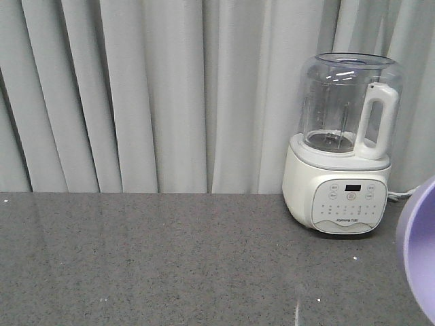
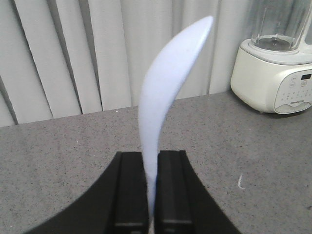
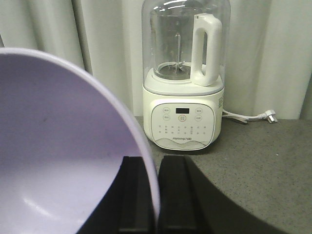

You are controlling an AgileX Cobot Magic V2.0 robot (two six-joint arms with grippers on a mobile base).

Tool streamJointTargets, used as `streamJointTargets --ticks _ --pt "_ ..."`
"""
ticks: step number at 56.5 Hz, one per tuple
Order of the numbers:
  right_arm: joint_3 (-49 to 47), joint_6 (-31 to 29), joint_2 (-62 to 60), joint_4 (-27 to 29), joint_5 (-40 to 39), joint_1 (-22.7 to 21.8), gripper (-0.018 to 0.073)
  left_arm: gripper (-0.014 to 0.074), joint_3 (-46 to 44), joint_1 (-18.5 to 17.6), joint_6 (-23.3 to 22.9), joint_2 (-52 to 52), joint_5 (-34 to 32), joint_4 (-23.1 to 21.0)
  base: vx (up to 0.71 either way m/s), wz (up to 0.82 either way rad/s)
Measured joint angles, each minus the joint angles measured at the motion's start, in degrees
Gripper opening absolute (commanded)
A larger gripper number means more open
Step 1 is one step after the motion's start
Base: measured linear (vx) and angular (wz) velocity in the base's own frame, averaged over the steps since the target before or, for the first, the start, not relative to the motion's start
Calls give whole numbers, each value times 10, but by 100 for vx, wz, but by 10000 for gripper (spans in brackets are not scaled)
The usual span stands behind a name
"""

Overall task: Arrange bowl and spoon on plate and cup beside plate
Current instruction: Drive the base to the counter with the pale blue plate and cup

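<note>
- On the right edge of the front view, a sliver of the lavender bowl (image 1: 423,252) pokes into frame, up off the dark speckled counter (image 1: 136,258). Neither pincer shows here.
- Same view: white blender (image 1: 340,153) with a clear jug stands on the counter at rear right, against the grey curtain (image 1: 136,88).
- Left wrist view: left gripper (image 2: 152,163) is clamped nearly shut on the spoon (image 2: 168,83), with only the spoon's thickness between the jaws. Black fingers (image 2: 130,187) pinch its lower end from both sides.
- Spoon is seen edge-on, rising upright and curving to the right at the top, clear of the counter. The blender sits in the upper right corner, well apart.
- Right wrist view: right gripper (image 3: 157,168) is squeezed down on the bowl's rim, one finger inside the bowl and one outside, jaws barely parted.
- Bowl fills the left of this view, tipped on edge with its glossy inside facing the camera.
- Blender stands straight ahead on the counter. Its power cord (image 3: 253,117) and plug lie on the counter to the right, by the curtain.
</note>
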Motion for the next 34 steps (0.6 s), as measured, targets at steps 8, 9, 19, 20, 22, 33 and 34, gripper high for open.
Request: streamJointTargets --ticks 8,9,19,20,22,33,34 --pt "0 0 0 1 0 0 -9 -3 0 0 0 0 0 0 -3 -13" --pt "0 0 0 1 0 0 -9 -3 0 0 0 0 0 0 -6 -24" --pt "0 0 0 1 0 0 -9 -3 0 0 0 0 0 0 -9 -36" --pt "0 0 0 1 0 0 -9 -3 0 0 0 0 0 0 -12 -48" --pt "0 0 0 1 0 0 -9 -3 0 0 0 0 0 0 -13 -51" --pt "0 0 0 1 0 0 -9 -3 0 0 0 0 0 0 -15 -60" --pt "0 0 0 1 0 0 -9 -3 0 0 0 0 0 0 -17 -65"
